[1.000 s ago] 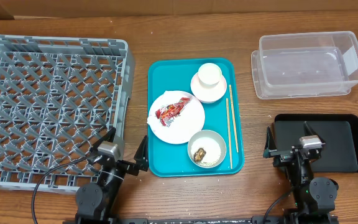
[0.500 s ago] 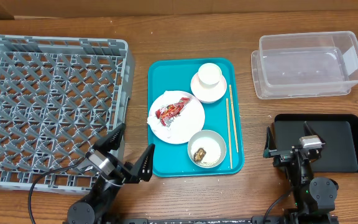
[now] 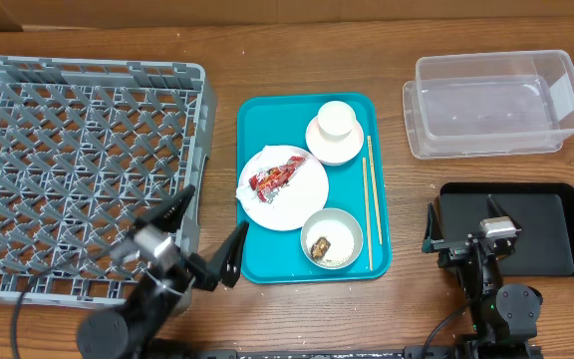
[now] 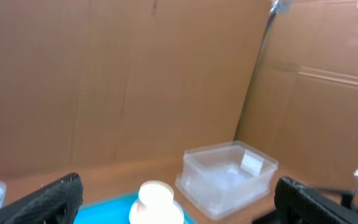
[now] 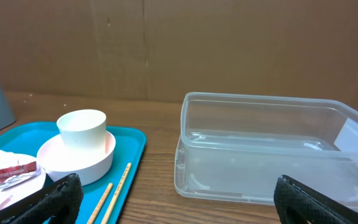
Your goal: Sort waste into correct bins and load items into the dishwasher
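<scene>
Left gripper (image 3: 204,234): jaws wide, nothing between them. It hangs over the gap between the dish rack (image 3: 78,170) and the near-left corner of the teal tray (image 3: 267,261).
Right gripper (image 3: 461,221): jaws wide, empty, raised over the black tray (image 3: 541,229).
Waste: the snack wrapper (image 3: 275,178) lies on the plate (image 3: 302,207). Rice and a brown lump (image 3: 320,245) sit in the grey-white bowl (image 3: 347,221). The crumpled tissue is on the plate with the wrapper.
Dishes: all on the teal tray. The cup (image 3: 336,118) stands in the pink bowl (image 3: 329,152), and the chopsticks (image 3: 368,199) lie along the right side.
Bins: the clear tub (image 3: 491,105) and the black tray are on the right, well apart from the left arm. Both look empty.
Step, our read: the left arm goes for the wrapper first.
Approach: we come straight down on the wrapper's raised crumple and narrow the jaws beforehand so the tips clear the plate rim.
Grip: we pinch the film only. Catching the plate would drag it.
Carry: we lift high enough to clear the cup and bowl.
Risk: the film is thin and may slip out, so we check the hold in the left wrist view.
Reach: the bins are far from the left arm, so a drop within the right arm's reach may serve.
</scene>
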Controlling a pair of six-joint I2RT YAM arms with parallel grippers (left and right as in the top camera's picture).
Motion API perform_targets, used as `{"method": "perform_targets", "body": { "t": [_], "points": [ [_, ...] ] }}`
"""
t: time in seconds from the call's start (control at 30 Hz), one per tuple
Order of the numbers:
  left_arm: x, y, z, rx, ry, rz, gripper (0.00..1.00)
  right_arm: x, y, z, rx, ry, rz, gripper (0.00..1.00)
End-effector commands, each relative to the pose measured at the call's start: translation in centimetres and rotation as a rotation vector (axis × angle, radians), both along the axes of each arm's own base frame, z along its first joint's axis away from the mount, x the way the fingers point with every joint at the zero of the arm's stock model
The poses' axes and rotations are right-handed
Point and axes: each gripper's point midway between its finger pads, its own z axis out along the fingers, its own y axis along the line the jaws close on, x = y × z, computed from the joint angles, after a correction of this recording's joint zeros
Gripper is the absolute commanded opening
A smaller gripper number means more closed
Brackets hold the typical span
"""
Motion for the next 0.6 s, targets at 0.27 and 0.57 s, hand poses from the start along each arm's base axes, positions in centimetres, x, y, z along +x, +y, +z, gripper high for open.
{"method": "perform_targets", "body": {
  "t": [0.27,0.57],
  "points": [
    [7.2,-2.6,5.6,0.295,0.435,-0.142,1.00,0.0,0.2,-0.1,0.008,-0.007,0.010,1.00],
    [8.2,-5.7,4.3,0.160,0.699,-0.369,1.00,0.0,0.2,-0.1,0.008,-0.007,0.010,1.00]
  ]
}}
